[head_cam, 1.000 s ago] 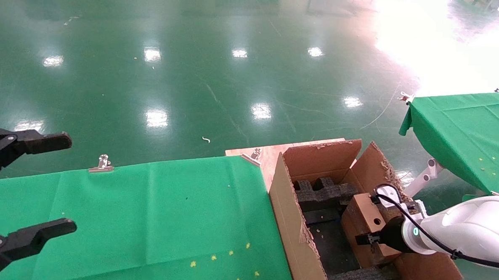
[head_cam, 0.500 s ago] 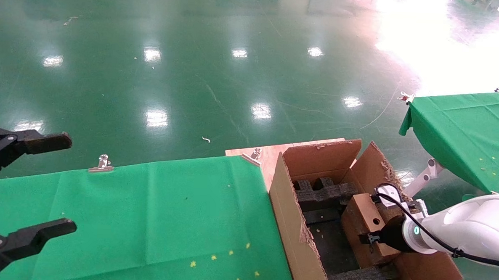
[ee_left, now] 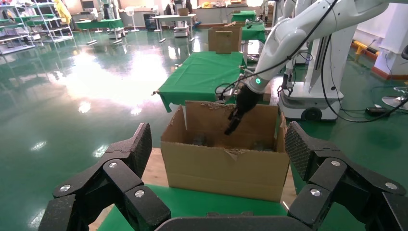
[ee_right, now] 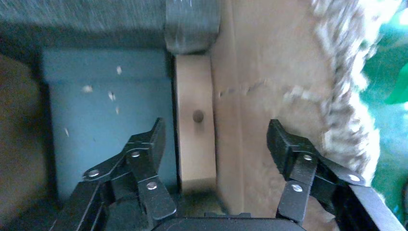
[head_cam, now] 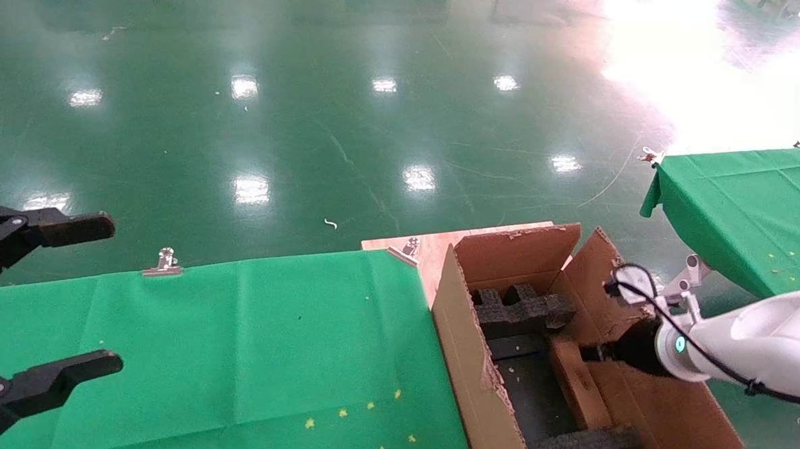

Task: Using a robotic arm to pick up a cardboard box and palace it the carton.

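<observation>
Right gripper has let go, jaws spread wide! The cardboard box now sits down inside the carton, lower right. Left gripper idles open, lower left.

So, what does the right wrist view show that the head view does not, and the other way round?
Only the right wrist view shows the right gripper with fingers spread open above the cardboard box, and the box's round hole. Of the two, only the head view shows the left gripper open over the green table, and the whole carton. Both show the box standing on edge against the carton's right wall, beside black foam.
</observation>
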Robot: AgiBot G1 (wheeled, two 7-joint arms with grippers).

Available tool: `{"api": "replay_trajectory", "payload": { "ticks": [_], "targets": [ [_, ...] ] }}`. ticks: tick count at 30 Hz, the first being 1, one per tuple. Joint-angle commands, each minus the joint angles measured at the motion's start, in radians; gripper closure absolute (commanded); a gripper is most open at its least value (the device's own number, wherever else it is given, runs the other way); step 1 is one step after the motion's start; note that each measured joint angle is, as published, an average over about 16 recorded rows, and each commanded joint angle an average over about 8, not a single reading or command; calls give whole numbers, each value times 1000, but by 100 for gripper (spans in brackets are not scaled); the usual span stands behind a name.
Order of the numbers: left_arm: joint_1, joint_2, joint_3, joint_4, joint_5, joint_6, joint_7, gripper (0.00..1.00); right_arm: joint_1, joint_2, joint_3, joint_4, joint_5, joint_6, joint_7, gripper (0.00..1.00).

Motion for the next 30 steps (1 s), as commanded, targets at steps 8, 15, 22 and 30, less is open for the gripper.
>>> {"api": "replay_trajectory", "payload": {
  "ticks": [8, 15, 22, 30],
  "targets": [
    [0, 0, 0, 0, 0, 0, 0, 0, 119, -2, 62, 33, 30, 4, -46, 0],
    [0, 0, 0, 0, 0, 0, 0, 0, 242, -31, 135, 46, 274, 25, -244, 0],
    [0, 0, 0, 0, 0, 0, 0, 0, 324, -39, 215, 51, 629, -33, -499, 0],
    [0, 0, 0, 0, 0, 0, 0, 0, 334, -38, 230, 51, 689, -55, -524, 0]
  ]
}}
